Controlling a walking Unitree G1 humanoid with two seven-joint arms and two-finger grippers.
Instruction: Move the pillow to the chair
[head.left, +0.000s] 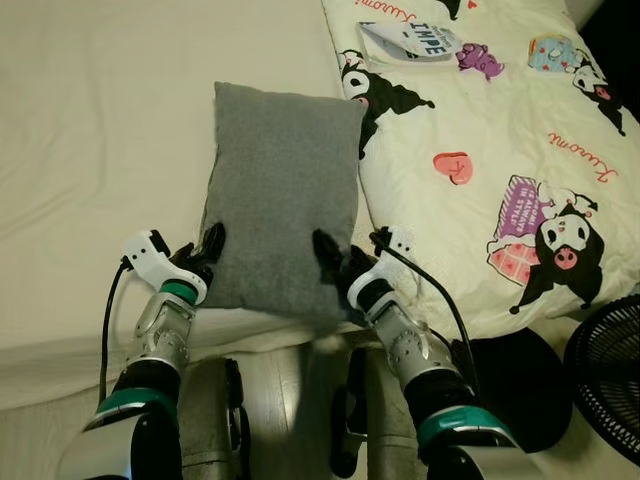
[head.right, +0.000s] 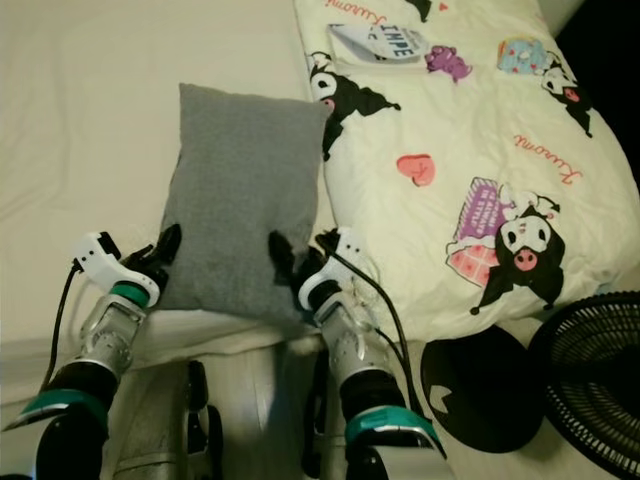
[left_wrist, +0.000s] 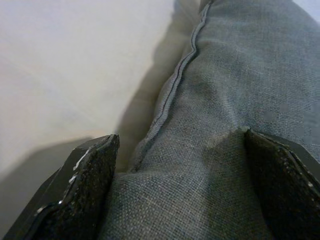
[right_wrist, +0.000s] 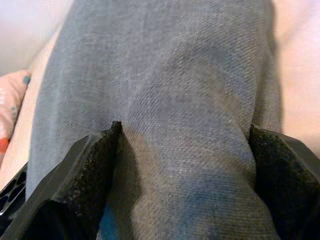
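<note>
the grey pillow (head.left: 281, 195) lies on the bed (head.left: 100, 150), beside the printed blanket (head.left: 480, 150). your left gripper (head.left: 205, 250) and right gripper (head.left: 330, 262) each pinch its near corners. if you lift unevenly, the soft fabric may slip free and sag.

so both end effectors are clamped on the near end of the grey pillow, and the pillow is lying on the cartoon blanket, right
Not quite. The left end effector and right end effector do grip the near end of the grey pillow, but the left eye view shows it lying on the plain cream sheet, beside the cartoon blanket.
</note>
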